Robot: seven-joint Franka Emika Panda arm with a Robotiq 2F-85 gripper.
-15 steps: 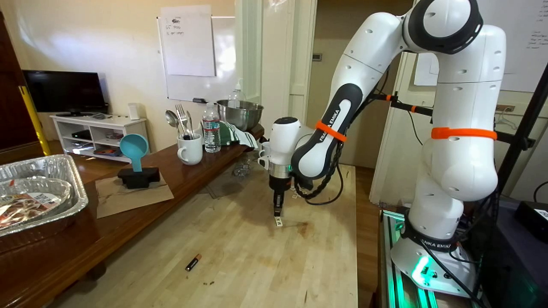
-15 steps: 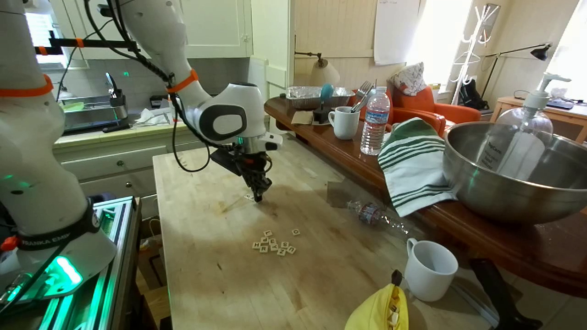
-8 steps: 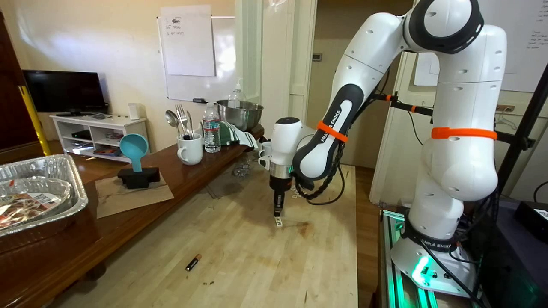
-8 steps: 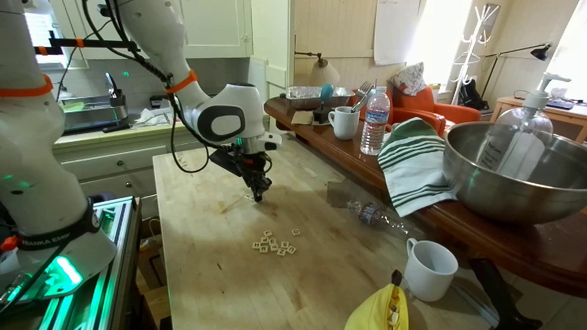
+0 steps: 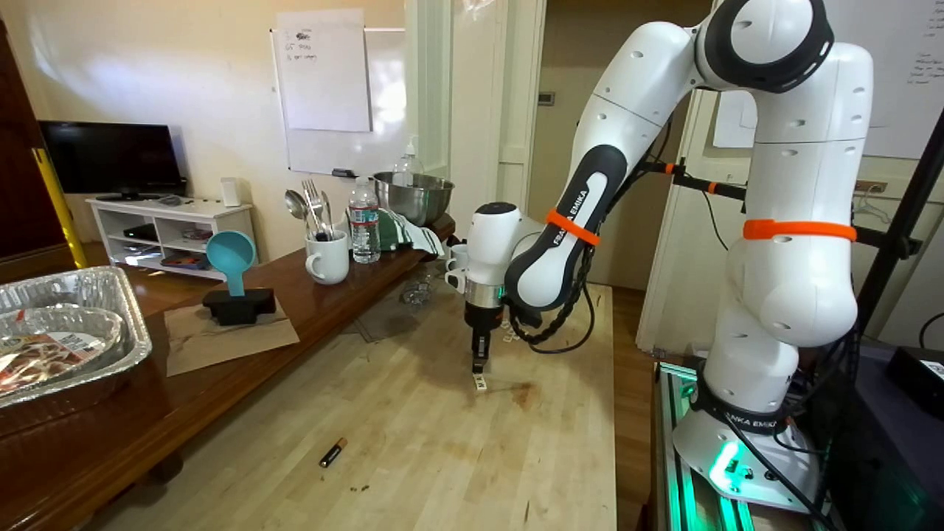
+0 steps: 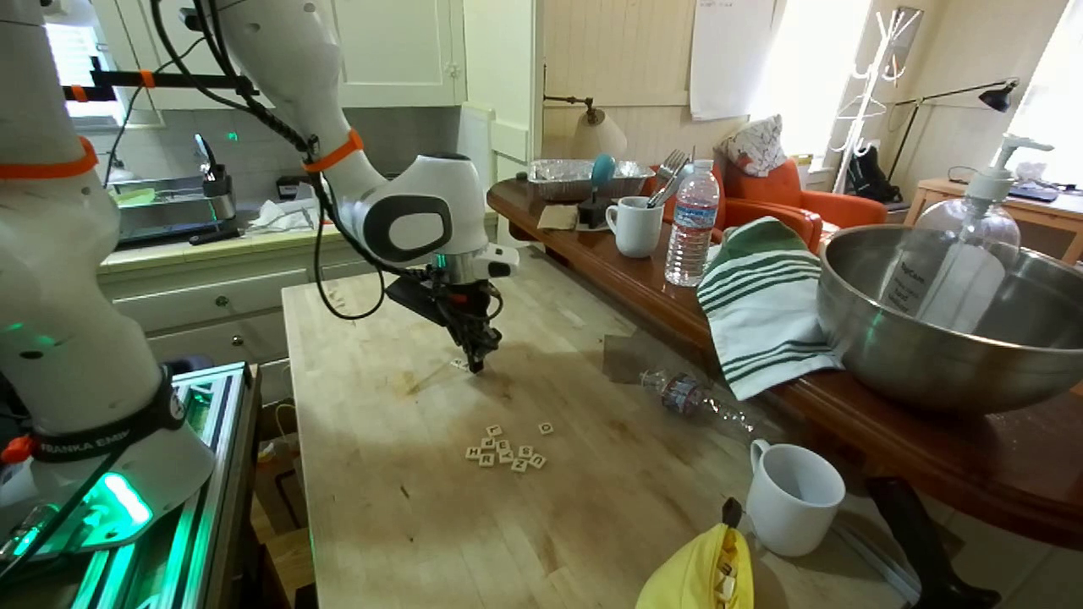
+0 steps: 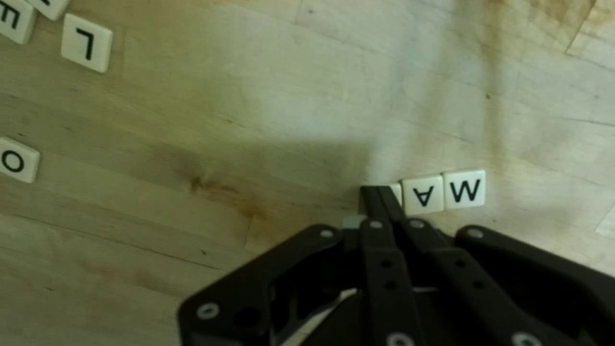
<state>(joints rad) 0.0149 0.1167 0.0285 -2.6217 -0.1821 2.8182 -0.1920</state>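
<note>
Only an exterior view catches a battery (image 5: 332,452) on the table (image 5: 442,457); the wrist view shows fingers (image 7: 374,204) pressed together, partly hiding a letter tile (image 7: 397,193) left of the A tile (image 7: 423,196).

Glare whitens a window (image 6: 812,80) beyond the counter (image 6: 584,507)'s long edge in an exterior view, while the dimmer wrist view shows a soft shadow (image 7: 317,168) beside the end effector (image 7: 378,192).
</note>
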